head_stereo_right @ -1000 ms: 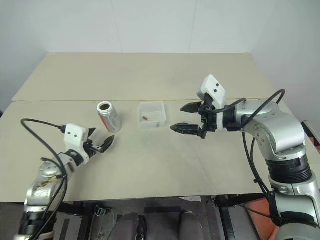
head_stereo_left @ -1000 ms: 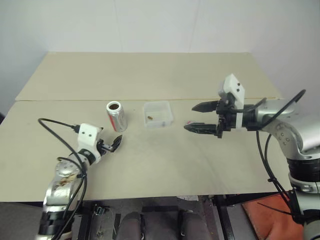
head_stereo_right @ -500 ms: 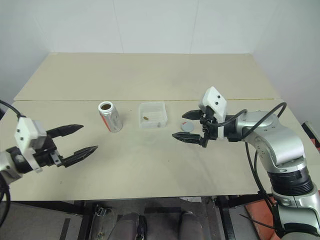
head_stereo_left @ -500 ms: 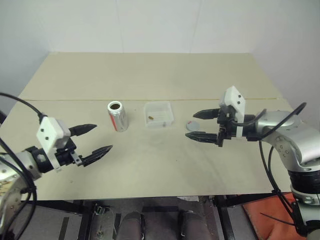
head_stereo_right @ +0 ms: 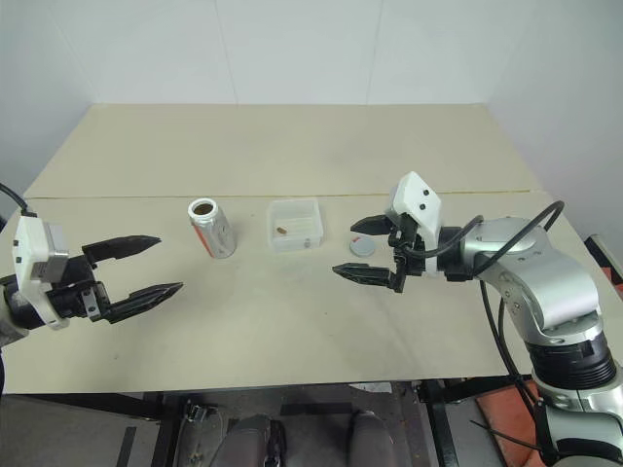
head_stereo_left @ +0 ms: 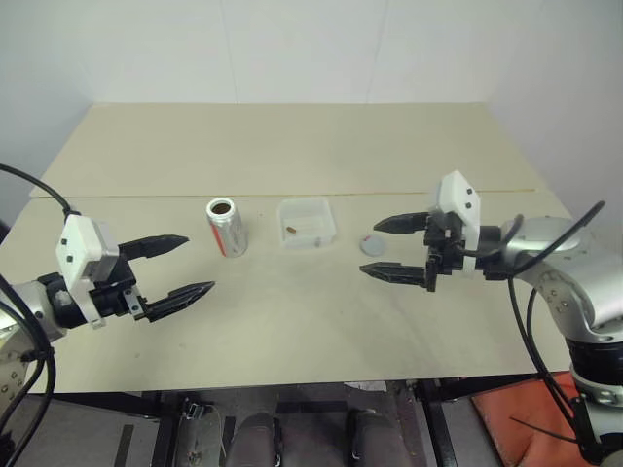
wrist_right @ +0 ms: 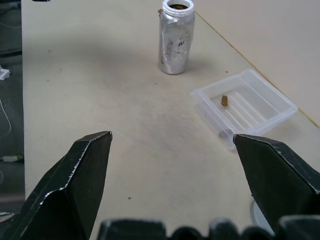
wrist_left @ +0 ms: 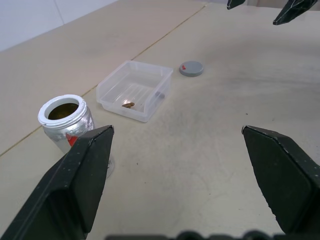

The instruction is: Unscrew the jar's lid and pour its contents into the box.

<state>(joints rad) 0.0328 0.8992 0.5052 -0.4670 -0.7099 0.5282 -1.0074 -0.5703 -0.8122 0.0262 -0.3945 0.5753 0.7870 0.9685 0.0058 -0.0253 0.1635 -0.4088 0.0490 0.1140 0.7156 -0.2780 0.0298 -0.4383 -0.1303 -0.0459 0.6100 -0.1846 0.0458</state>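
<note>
- The jar [head_stereo_left: 226, 227] is seen standing upright on the beige bench [head_stereo_left: 292, 321], its mouth uncovered and brown contents [wrist_left: 63, 111] visible inside.
- The box [head_stereo_left: 308, 223] is placed just beside the jar, on the jar's right side, with a small gap between the two.
- One brown bit [wrist_left: 127, 104] is seen lying on the floor of the box; a second small piece may lie nearer the box's front wall, though this cannot be told for certain.
- The lid [head_stereo_left: 373, 245] is laid flat on the bench, just to the right of the box and apart from it, with a small red mark on its top.
- The left tool [head_stereo_left: 177, 265] is held above the bench to the left of the jar, well apart from it; its two black fingers are spread wide and nothing is gripped between them.
- The right tool [head_stereo_left: 396, 248] is held to the right of the lid, near it but raised off the bench; its fingers are likewise spread wide and nothing is held.
- Both tools are pointed inward, toward the jar, box and lid lying between them.
</note>
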